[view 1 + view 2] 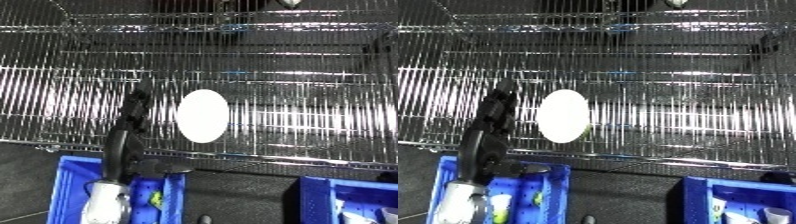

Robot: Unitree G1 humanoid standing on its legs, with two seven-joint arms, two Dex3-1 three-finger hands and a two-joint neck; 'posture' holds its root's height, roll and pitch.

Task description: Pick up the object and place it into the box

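A: The white oval object (202,115) lies on the wire shelf (302,120), well above the left blue bin (71,175).

B: And the left hand (133,112)?

A: Reaching up just left of the object, apparently not touching; I cannot tell how its fingers are set.

B: How will it handle?

A: Probably light, smooth and slippery. I'd grip across its narrow middle.

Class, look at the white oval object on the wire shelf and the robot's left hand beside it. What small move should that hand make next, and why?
Probably a short shift of the left hand to its right, toward the white oval object. The hand is raised over the wire shelf just beside the object, with a gap between them, so nothing is held yet. The blue bin waits below.
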